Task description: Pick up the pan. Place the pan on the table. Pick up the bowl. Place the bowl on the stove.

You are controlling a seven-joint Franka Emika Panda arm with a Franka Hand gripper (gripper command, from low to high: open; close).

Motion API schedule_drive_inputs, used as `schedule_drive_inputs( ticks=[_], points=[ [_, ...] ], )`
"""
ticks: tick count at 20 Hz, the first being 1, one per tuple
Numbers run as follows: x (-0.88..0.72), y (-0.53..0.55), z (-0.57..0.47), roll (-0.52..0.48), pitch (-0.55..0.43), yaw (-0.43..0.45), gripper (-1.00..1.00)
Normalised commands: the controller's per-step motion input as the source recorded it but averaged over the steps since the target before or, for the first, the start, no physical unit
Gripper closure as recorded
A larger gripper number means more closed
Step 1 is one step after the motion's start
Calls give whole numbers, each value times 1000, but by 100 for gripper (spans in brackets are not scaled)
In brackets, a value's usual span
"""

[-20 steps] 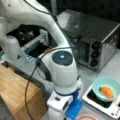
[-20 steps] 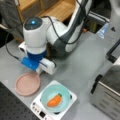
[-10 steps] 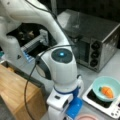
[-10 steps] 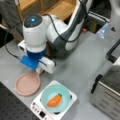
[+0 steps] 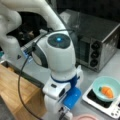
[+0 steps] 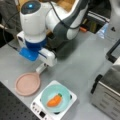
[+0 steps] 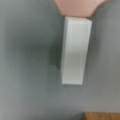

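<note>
Under arm — end effector [image 6: 44, 68] (hidden)

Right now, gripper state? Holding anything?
Gripper: cannot be told if open or closed. It sits over the pan handle, on the table. Bowl is on the stove.

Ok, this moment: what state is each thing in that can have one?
Shallow dusty-pink pan with white handle: flat on the grey tabletop, not on the stove.
Small light-turquoise bowl: upright on the white single-burner stove, with an orange carrot-like piece inside.
Steel toaster oven: door shut.
Pincer: hidden under the arm, just above the pan's handle.
</note>
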Motion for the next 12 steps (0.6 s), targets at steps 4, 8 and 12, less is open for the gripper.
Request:
schedule_drive_inputs(
  ticks=[4, 8, 12],
  points=[
    [-244, 280, 476, -29, 145, -96, -100],
    [-431, 347, 410, -36, 103, -73, -100],
    [-525, 334, 151, -59, 26, -80, -100]
  ],
)
